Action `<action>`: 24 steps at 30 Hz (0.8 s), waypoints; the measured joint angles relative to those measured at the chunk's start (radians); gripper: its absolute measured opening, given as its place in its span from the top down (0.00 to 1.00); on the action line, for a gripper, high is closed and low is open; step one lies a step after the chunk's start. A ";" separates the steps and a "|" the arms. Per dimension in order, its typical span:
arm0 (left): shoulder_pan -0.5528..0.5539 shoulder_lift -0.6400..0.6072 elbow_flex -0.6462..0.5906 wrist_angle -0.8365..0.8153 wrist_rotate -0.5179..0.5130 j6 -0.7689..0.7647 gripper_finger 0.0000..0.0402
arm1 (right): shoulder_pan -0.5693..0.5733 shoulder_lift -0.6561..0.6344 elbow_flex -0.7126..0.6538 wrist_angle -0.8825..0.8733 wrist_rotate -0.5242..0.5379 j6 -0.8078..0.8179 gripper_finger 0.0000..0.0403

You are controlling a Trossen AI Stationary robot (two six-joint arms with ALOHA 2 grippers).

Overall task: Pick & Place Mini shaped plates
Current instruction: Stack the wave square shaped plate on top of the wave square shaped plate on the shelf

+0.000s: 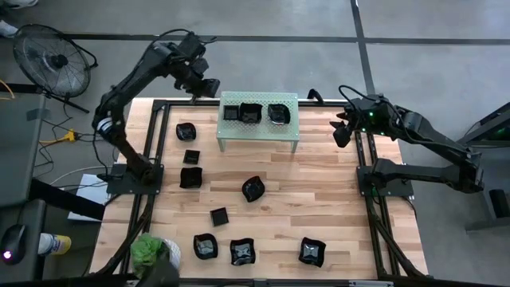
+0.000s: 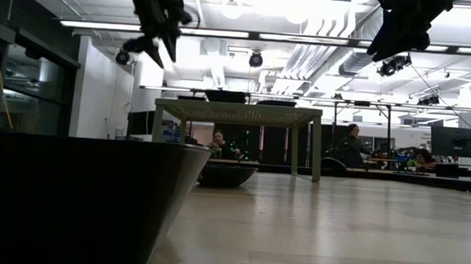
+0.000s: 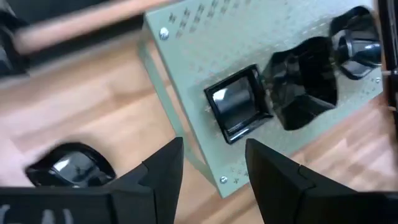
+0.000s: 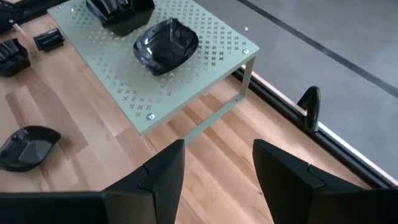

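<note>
The mini shaped plates are small glossy black dishes with raised rims, some square, some round, some wavy-edged. Three sit in a row on the pale green perforated metal shelf point(image 1: 258, 126): a square plate point(image 1: 231, 112), a folded-looking middle plate point(image 1: 250, 113) and a wavy round plate point(image 1: 278, 114). The others lie scattered on the wooden slatted worktop point(image 1: 335, 207), among them a round one point(image 1: 253, 188) at the centre and three near the front edge.

The left end effector point(image 1: 209, 86) hangs just off the shelf's left end, fingers apart and empty; its wrist view shows the square plate point(image 3: 237, 102) close up. The right end effector point(image 1: 341, 130) waits by the worktop's right edge, fingers likewise apart.

In the low view a dark plate rim point(image 2: 79, 196) fills the left foreground, cut off, hiding part of the worktop.
</note>
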 joint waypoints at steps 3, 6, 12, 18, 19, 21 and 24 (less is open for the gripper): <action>-0.057 -0.073 0.000 0.019 -0.061 0.000 0.58 | 0.000 -0.003 0.000 -0.026 -0.019 0.003 0.54; -0.131 -0.137 0.001 0.042 -0.127 -0.017 0.58 | 0.000 -0.012 0.000 -0.054 -0.057 0.004 0.54; -0.316 -0.223 0.001 0.049 -0.285 -0.046 0.58 | 0.004 -0.043 0.001 -0.109 -0.175 0.050 0.54; -0.523 -0.268 0.001 0.045 -0.436 -0.077 0.58 | 0.055 -0.080 0.001 -0.132 -0.376 0.155 0.54; -0.558 -0.272 0.001 0.045 -0.458 -0.080 0.58 | 0.072 -0.083 0.001 -0.133 -0.404 0.181 0.54; -0.625 -0.279 0.001 0.043 -0.494 -0.088 0.58 | 0.112 -0.086 0.001 -0.133 -0.452 0.234 0.54; -0.723 -0.283 0.001 0.032 -0.550 -0.111 0.58 | 0.191 -0.085 0.001 -0.133 -0.482 0.320 0.54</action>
